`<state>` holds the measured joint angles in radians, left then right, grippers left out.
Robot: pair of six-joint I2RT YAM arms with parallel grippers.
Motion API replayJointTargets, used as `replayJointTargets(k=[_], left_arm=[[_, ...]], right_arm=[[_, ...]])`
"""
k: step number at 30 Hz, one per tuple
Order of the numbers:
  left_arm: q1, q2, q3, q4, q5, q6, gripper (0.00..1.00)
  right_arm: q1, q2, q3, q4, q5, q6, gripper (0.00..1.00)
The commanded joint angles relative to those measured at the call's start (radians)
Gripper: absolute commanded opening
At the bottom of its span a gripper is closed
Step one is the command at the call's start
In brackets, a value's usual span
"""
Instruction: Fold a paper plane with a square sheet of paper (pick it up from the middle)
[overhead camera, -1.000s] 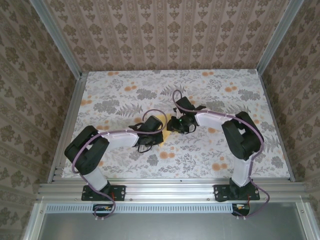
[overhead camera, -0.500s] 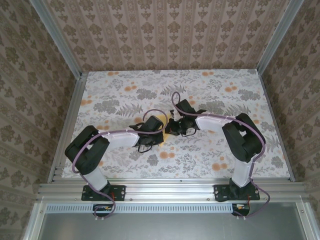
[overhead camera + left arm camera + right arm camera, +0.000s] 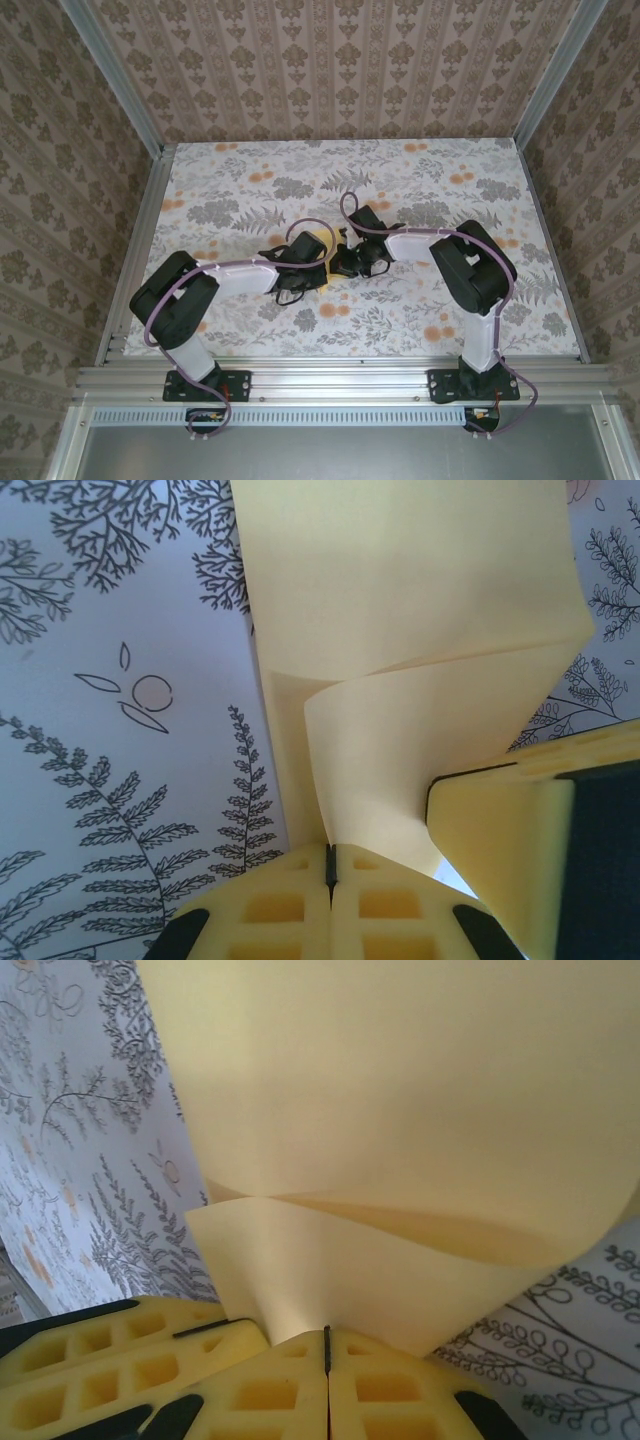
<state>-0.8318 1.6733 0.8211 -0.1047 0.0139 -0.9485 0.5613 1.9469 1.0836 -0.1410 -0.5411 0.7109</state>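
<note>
Top external view: looks down on a floral-print surface (image 3: 450, 310) boxed in by patterned walls (image 3: 340, 70) and aluminium rails (image 3: 340, 375). Finds the left arm (image 3: 230, 272) bent inward from its base and the right arm (image 3: 470, 265) bent to meet it, wrists almost touching near the middle of the surface. Catches slivers of the yellow sheet of paper (image 3: 320, 240) between and beneath the two wrists, mostly covered by the black housings. Places the left end effector (image 3: 312, 262) just beside the right end effector (image 3: 345, 262), both on that paper.

From the left wrist, meets the yellow sheet of paper (image 3: 400, 580) close up: creased across, one flap curling back toward the camera, possibly lifted off the surface at the near edge, though hard to judge at this range. Shows the left end effector (image 3: 330, 860) clenched, fingers pressed together with the curled flap pinched in the seam. Notes a yellow finger (image 3: 500, 830) of the other end effector touching the paper at lower right.

From the right wrist, gives the same sheet (image 3: 400, 1110) bowed upward with a soft fold line. Has the right end effector (image 3: 327, 1345) clamped tight on the paper's near edge, with the left one's ribbed fingers (image 3: 100, 1350) just beside it.
</note>
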Motion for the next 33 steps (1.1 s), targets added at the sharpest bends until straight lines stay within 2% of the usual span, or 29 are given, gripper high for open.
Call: replayJointTargets(k=[1, 8, 15, 21, 24, 30, 33], left_arm=[[-0.008, 0.037, -0.004, -0.092, -0.017, 0.012, 0.02], [-0.008, 0.033, -0.003, -0.095, -0.018, 0.014, 0.02], [-0.009, 0.028, 0.000, -0.099, -0.021, 0.017, 0.02], [-0.008, 0.016, 0.013, -0.108, -0.021, 0.023, 0.04], [-0.009, -0.005, 0.024, -0.122, -0.025, 0.029, 0.08], [-0.005, -0.102, 0.044, -0.158, -0.045, 0.038, 0.27], [-0.005, -0.146, 0.026, -0.129, -0.029, 0.031, 0.29]], right_arm=[[0.003, 0.021, -0.016, 0.010, -0.021, 0.011, 0.08], [0.002, 0.037, -0.012, -0.012, 0.005, 0.003, 0.07], [0.002, -0.022, 0.003, -0.027, 0.001, -0.009, 0.07], [0.003, 0.047, 0.011, -0.080, 0.033, -0.028, 0.06], [0.004, 0.077, 0.006, -0.112, 0.067, -0.032, 0.06], [0.006, 0.098, 0.009, -0.178, 0.134, -0.046, 0.05], [0.006, 0.096, 0.007, -0.183, 0.143, -0.045, 0.05]])
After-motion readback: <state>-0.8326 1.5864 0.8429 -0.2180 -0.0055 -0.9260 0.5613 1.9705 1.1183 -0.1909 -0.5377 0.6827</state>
